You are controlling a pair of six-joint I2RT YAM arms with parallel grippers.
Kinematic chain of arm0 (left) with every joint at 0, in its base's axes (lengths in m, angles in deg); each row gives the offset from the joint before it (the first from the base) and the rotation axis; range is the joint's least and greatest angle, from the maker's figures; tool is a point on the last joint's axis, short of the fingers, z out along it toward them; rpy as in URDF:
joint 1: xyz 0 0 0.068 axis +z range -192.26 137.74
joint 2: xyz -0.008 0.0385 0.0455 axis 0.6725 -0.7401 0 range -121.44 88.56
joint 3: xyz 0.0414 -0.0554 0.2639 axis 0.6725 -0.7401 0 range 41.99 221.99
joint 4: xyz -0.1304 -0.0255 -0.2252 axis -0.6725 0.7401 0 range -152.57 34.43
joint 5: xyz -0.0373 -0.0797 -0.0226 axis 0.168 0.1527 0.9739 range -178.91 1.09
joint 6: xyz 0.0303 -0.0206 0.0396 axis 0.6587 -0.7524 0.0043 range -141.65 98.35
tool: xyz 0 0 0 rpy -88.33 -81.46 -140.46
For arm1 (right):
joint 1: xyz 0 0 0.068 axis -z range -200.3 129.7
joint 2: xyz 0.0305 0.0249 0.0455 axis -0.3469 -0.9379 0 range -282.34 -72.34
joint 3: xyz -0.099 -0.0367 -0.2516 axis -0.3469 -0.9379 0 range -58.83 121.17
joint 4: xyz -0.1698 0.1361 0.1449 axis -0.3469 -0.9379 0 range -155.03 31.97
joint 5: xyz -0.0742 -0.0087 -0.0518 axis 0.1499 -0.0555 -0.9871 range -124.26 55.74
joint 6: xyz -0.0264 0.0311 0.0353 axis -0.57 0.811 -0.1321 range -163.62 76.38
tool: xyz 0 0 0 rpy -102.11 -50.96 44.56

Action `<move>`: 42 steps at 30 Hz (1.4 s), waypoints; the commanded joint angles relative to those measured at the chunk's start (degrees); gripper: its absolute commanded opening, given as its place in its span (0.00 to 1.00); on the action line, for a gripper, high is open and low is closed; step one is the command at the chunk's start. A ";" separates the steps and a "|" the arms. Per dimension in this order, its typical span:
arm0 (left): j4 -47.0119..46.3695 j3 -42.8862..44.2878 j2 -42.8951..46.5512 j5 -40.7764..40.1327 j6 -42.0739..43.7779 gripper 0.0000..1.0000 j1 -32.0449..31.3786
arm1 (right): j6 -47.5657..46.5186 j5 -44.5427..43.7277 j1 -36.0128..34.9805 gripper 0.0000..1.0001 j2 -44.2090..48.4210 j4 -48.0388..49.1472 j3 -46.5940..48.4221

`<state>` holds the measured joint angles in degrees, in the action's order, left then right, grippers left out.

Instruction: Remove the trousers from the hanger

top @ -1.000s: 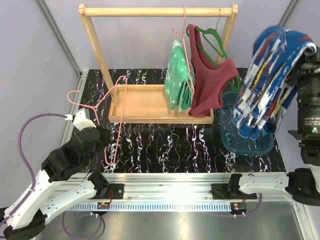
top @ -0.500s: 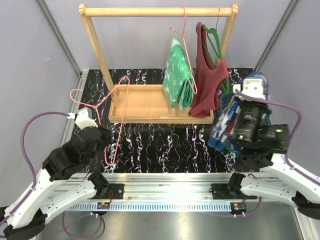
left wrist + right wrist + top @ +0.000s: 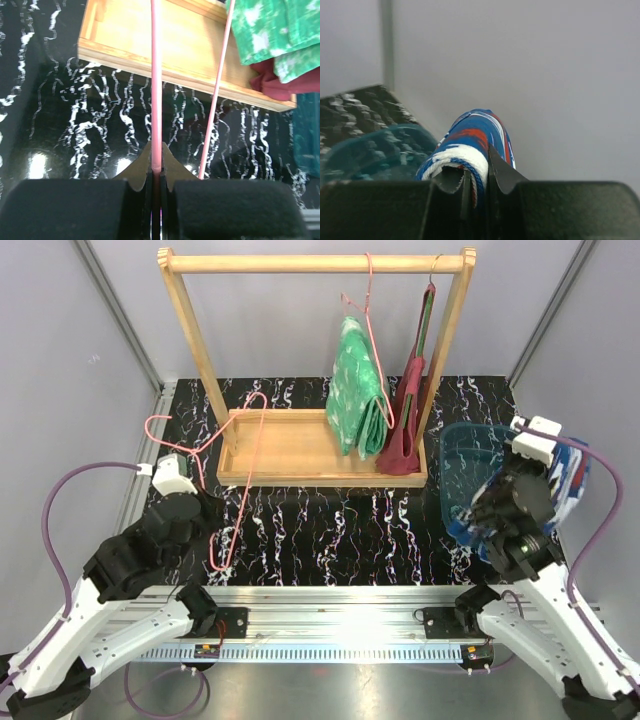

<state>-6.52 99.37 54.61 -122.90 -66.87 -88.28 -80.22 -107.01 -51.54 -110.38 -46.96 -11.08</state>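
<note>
Right tool [image 3: 476, 172] grips a bunched fold of the soft, limp blue patterned trousers [image 3: 470, 135]; left tool [image 3: 156, 170] pinches a pink hanger [image 3: 156, 75]; green trousers [image 3: 358, 385], upper centre, likely handle alike.

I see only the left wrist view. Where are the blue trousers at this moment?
Observer: The right tool pinches the blue trousers by the teal basket, away from the rack.
Operator: Is the green pair on the rail?
Observer: Yes, the green trousers hang from the top rail on a second hanger.
Operator: Is my hanger empty?
Observer: Yes, the pink hanger in the left tool is bare.
</note>
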 commanded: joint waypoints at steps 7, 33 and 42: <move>-9.29 -2.01 0.12 7.27 2.14 0.00 -0.03 | 5.58 4.55 18.23 0.00 -14.85 -5.10 6.57; -8.68 -3.60 1.00 10.09 5.75 0.00 -0.03 | 28.07 14.38 18.68 0.01 -56.09 -25.83 21.95; -8.06 -2.45 0.56 10.70 5.75 0.00 -0.03 | 28.35 10.09 18.68 0.00 -32.55 -20.84 16.76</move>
<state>-12.79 94.98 55.17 -113.03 -61.95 -88.28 -51.80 -91.75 -33.03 -152.57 -73.06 4.37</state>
